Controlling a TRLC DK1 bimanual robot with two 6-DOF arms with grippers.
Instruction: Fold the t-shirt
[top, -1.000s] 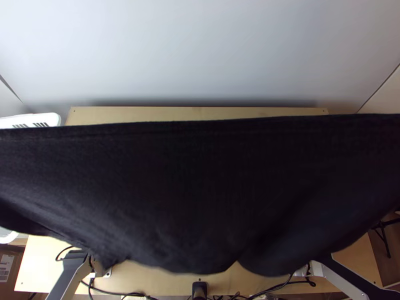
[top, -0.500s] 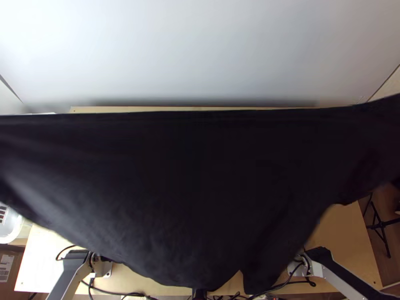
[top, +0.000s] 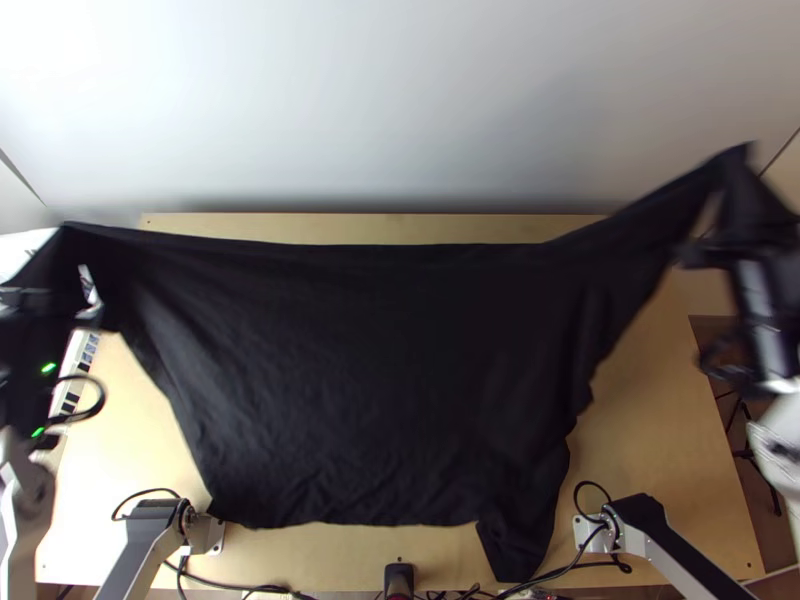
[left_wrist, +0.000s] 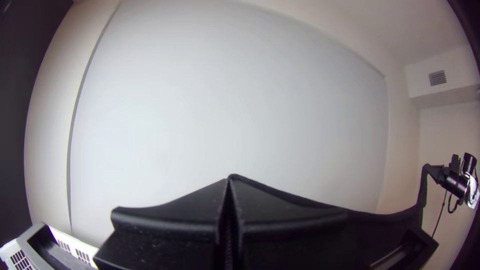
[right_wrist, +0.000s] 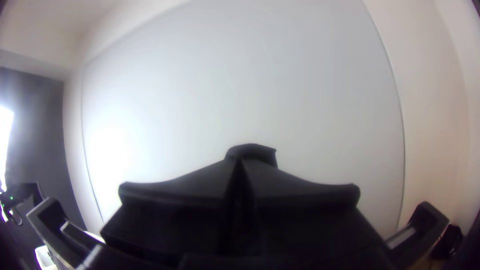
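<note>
The t-shirt (top: 370, 370) was a deep, matte black, held up by two corners and opened into one broad sheet above the bench (top: 660, 460), covering most of its pale wood in the top view. Its far edge ran in a shallow sag, nearly straight through the middle, climbing at both ends and reaching its higher point in the picture on the right. The middle looked smooth and almost without detail. A few soft folds ran down the right part, where the side edge was wavy, while the left side slanted inward in a cleaner line. The near edge was slightly rumpled, and toward the right a narrow flap dropped beyond it, split off by a notch. Whether the lowest cloth touched the wood, I could not tell.

The left pincer (top: 58, 250) was clenched on the left upper corner, its two fingers (left_wrist: 175, 220) pressed together with black cloth between them; from there the edge dipped in a curve toward the other arm. The right pincer (top: 742, 185) was clenched on the opposite corner, blurred in the top view, and a small rounded fold of fabric stood up just behind its tips in the right wrist view.
</note>
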